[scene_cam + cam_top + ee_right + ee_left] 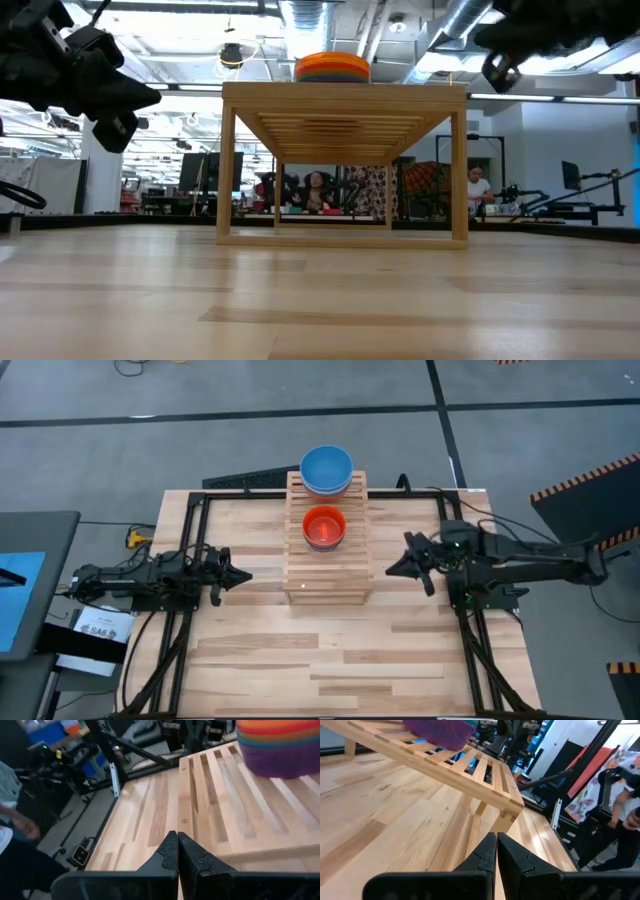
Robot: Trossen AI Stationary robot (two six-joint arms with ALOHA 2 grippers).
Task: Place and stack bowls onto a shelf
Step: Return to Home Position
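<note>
The plank desk fills most of the high view, and the slatted wooden shelf stands at its middle, towards the far edge.

The two dark arms are raised on either side of the shelf, each pointing inward at it. The left arm reaches in from the desk's left edge and the right arm from its right edge. Neither touches the shelf.

A big blue bowl sits at the shelf's far end, on top of a stack. From above I cannot tell what lies under it. Nearer the middle of the shelf stands a second stack of smaller bowls with a red bowl on top. The right wrist view shows its bands, with orange under the red, then teal, and a purple bowl at the bottom resting on the slats.

The left pincer is just left of the shelf, its fingers pressed together and pinching nothing. The right pincer is just right of the shelf, and it too is pressed together and empty.
</note>
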